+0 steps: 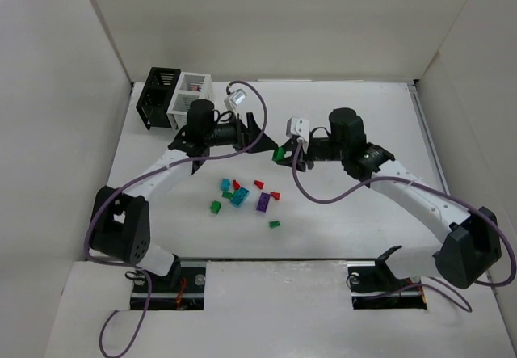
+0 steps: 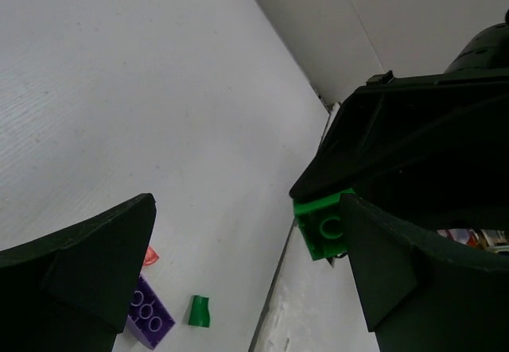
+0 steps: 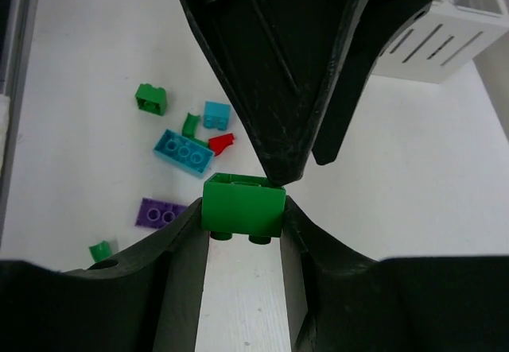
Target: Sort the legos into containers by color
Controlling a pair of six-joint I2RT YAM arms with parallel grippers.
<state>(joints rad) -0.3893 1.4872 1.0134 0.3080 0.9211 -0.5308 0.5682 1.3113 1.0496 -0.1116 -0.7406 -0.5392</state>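
Note:
My right gripper (image 3: 243, 223) is shut on a green lego brick (image 3: 242, 203), held above the table with its studs pointing down. In the top view this brick (image 1: 279, 153) hangs between the two arms at mid table. My left gripper (image 2: 246, 209) is open, and the green brick (image 2: 320, 226) shows beside the inner face of its right finger (image 2: 382, 264). One left fingertip (image 3: 278, 157) rests at the brick's upper edge. The black container (image 1: 157, 95) and the white container (image 1: 191, 93) stand side by side at the back left.
Loose legos (image 1: 242, 196) lie scattered in front of the arms: a teal brick (image 3: 184, 152), a purple brick (image 3: 161, 212), a green brick (image 3: 150, 98), red wedges and small green pieces (image 2: 199, 311). White walls enclose the table.

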